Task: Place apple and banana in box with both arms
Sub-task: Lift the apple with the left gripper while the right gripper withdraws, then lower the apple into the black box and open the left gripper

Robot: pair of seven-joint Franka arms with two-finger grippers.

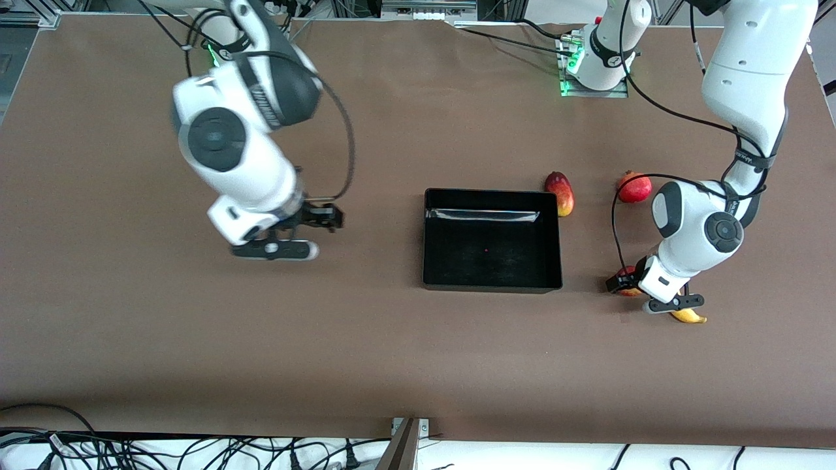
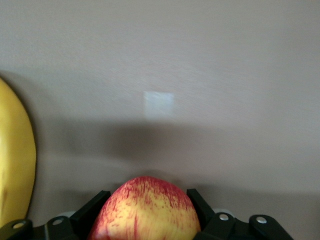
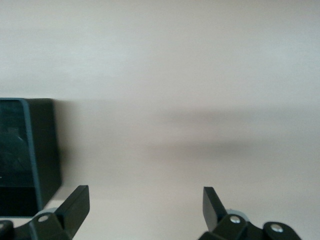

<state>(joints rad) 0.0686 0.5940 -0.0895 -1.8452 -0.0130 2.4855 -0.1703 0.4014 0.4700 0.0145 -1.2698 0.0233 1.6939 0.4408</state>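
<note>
Two-arm fruit-loading task, apple stage. The left gripper (image 1: 628, 282) is down at the table near the left arm's end, its jaws set on either side of the apple (image 2: 146, 210); the fingers (image 2: 90, 210) flank the fruit closely and already press it. The banana (image 1: 690, 316) lies just beside the apple, a little nearer the front camera and partly hidden under the wrist, so only one end shows there. The box (image 1: 431, 238) sits at mid-table, empty, between the two arms, and lies from the apple toward the right arm's end of the table; any carry would have to run that way. The right gripper (image 1: 312, 219), fingers spread wide and holding nothing, hangs over bare table well apart from both fruits. The left arm is by far the nearer to both.
</note>
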